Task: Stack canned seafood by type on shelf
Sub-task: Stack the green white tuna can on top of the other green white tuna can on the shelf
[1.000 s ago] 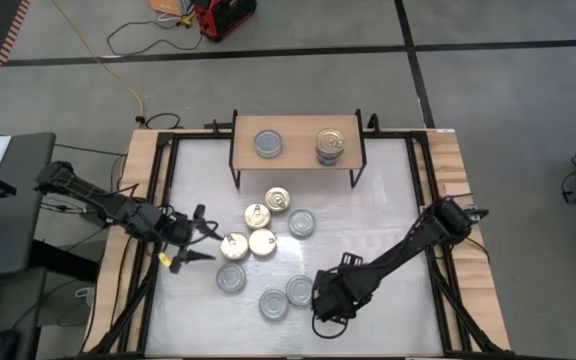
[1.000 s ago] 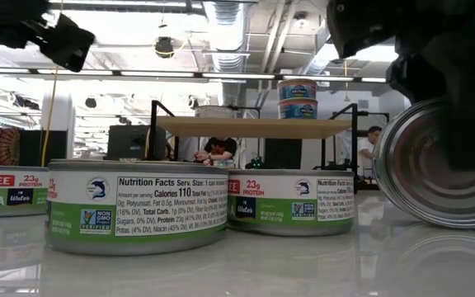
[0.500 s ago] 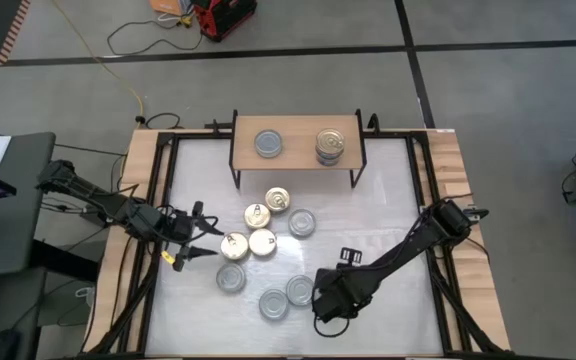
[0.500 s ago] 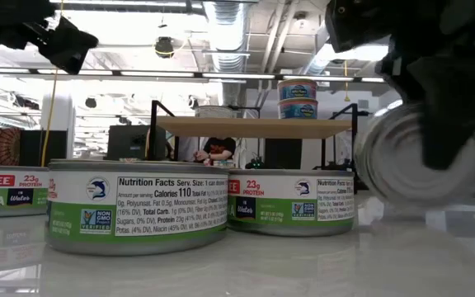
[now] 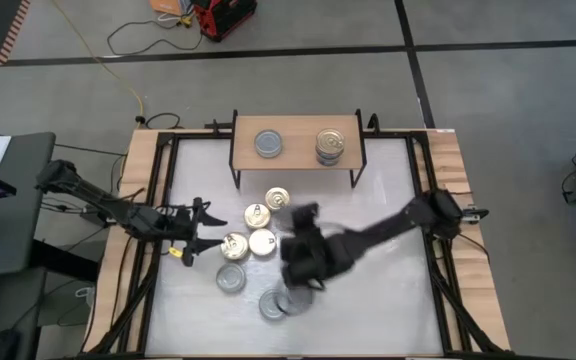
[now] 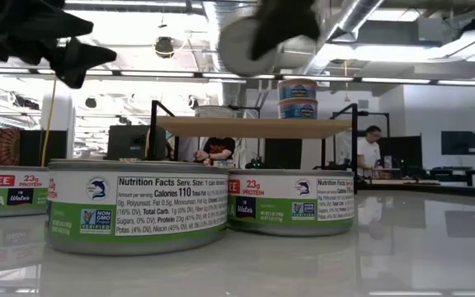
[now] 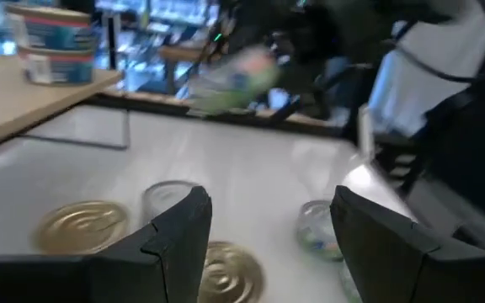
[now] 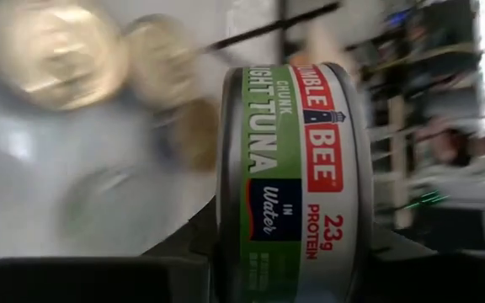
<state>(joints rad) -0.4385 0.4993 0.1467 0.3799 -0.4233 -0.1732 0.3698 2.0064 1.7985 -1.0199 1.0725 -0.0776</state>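
Left gripper (image 5: 200, 228) hangs with jaws apart, empty, gold-lid tins (image 5: 247, 230) just beyond its tips. Right gripper (image 5: 302, 258) clamps a green-label tuna tin (image 8: 293, 181) on edge above the loose cluster, shelf (image 5: 296, 162) farther ahead. Risk: the tilted tin could slip or clip the two-tin stack (image 5: 330, 144) when set down.

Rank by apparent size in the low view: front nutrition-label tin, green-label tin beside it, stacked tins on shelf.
1. Nutrition-label tin, largest.
2. Green-label tin.
3. Stacked tins on the shelf, smallest.
Nearness to the camera drives this; they may be equal in real size.
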